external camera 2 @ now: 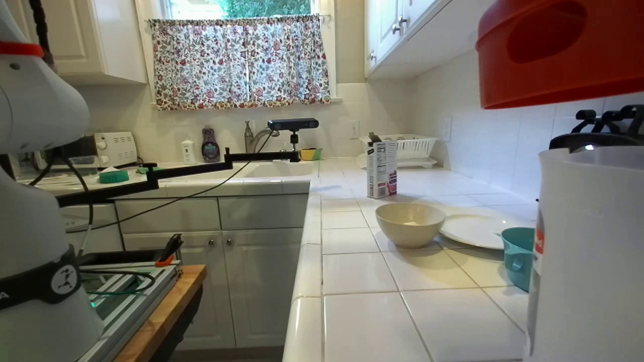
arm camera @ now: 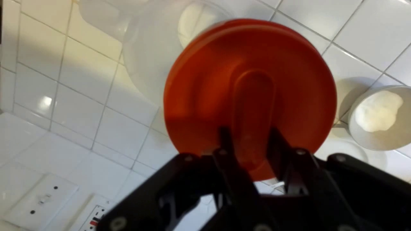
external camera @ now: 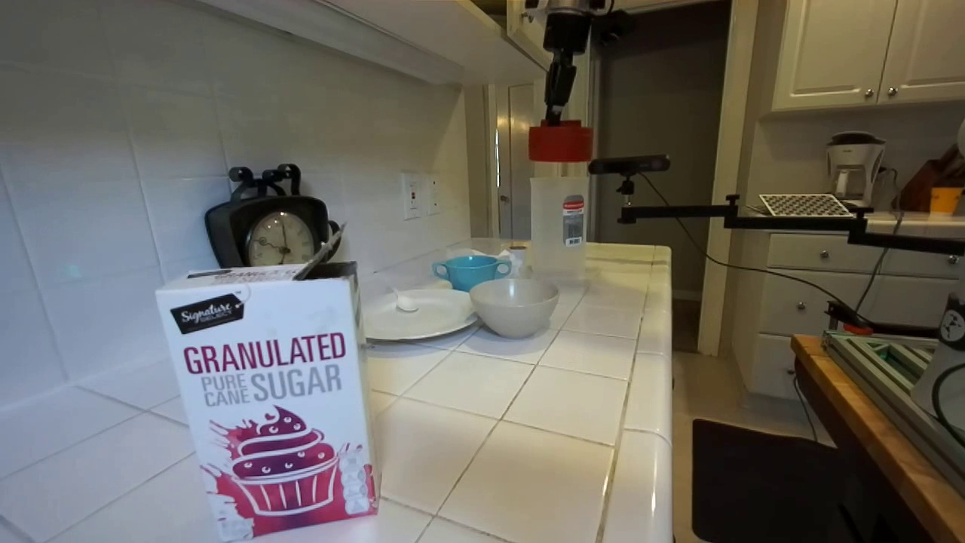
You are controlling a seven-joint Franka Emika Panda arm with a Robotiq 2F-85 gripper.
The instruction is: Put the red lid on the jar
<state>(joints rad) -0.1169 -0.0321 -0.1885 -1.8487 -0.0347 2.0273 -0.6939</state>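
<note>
Up in the air, there it was: the red lid, hanging above the jar, with a gap showing between the two in both exterior views. The gripper had it, jaws pinching the ridge across the lid's top. Nice and level in an exterior view, and lined up over the mouth there; yet in the wrist view the jar's translucent shape poked out past the rim, so dead centre I couldn't call it.

Below, the jar stood upright near the doorway end of the tiled worktop, its label showing a red band. Next along toward the sink end came the blue bowl, handles out. Then the white plate, over by the wall edge, a white scoop on it, and just beside it, on the front-edge side, the white bowl with a white heap inside; whether those two touched, I couldn't tell. Farther down stood the sugar box, flap raised. Against the wall edge, a black clock; in the back corner, a dish rack. Off past the front edge sat the robot's white base.
</note>
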